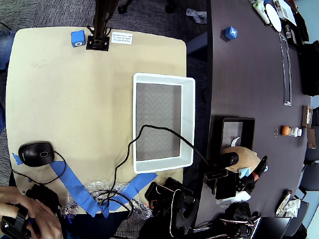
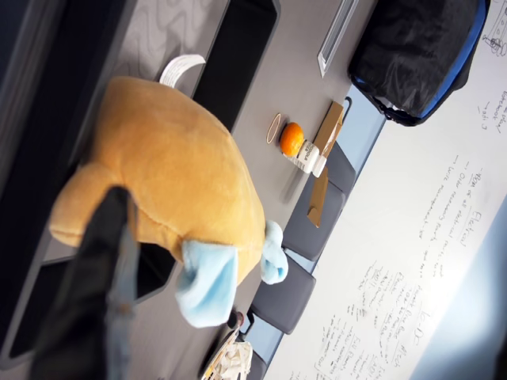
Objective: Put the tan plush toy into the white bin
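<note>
Wrist view puts a dark gripper finger (image 2: 99, 269) nearest the lens, blurred, pressed against the underside of the tan plush toy (image 2: 170, 170). The second finger is hidden behind the toy, so a firm grip cannot be confirmed, though the toy hangs off the table surface against that finger. The toy's long axis runs from upper left to lower right here, with its white tag (image 2: 181, 67) at the upper end and two light-blue paws (image 2: 207, 285) at the lower end. Behind it lies the black rectangular tray (image 2: 238, 55) on the dark table (image 2: 261, 166), then a small orange ball (image 2: 291, 138) beside a white bottle (image 2: 310, 158), then grey chairs (image 2: 313, 218) and a whiteboard (image 2: 412, 261) with handwriting.

Overhead view shows the gripper (image 1: 247, 172) at the lower right, over the near end of the black tray (image 1: 238, 122), with the plush toy (image 1: 244, 155) lying roughly left to right, blue patch toward the bottom. The white bin (image 1: 188, 119) sits well to the left, on the tan table (image 1: 75, 99), holding no toy; a black cable (image 1: 164, 130) crosses it. A black computer mouse (image 1: 36, 153) rests at the left edge.
</note>
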Motion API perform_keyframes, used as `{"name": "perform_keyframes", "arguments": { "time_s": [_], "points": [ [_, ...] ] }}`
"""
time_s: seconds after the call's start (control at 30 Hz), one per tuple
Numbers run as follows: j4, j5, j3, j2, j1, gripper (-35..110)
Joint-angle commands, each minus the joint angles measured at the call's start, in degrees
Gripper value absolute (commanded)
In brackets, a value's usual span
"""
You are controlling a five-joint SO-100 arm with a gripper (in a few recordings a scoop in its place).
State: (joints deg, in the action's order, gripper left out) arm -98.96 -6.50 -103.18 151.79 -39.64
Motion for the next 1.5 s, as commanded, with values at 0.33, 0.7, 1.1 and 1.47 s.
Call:
{"name": "perform_keyframes", "arguments": {
  "time_s": [0.33,0.7,1.1,1.47],
  "points": [
    [-0.35,-1.23,1.23,2.72,-12.66,67],
    [-0.44,-1.58,2.29,1.85,-12.92,67],
    [-0.7,1.58,24.61,-6.24,-13.1,67],
    [-0.7,18.98,25.75,-6.86,-25.4,67]
  ]
}}
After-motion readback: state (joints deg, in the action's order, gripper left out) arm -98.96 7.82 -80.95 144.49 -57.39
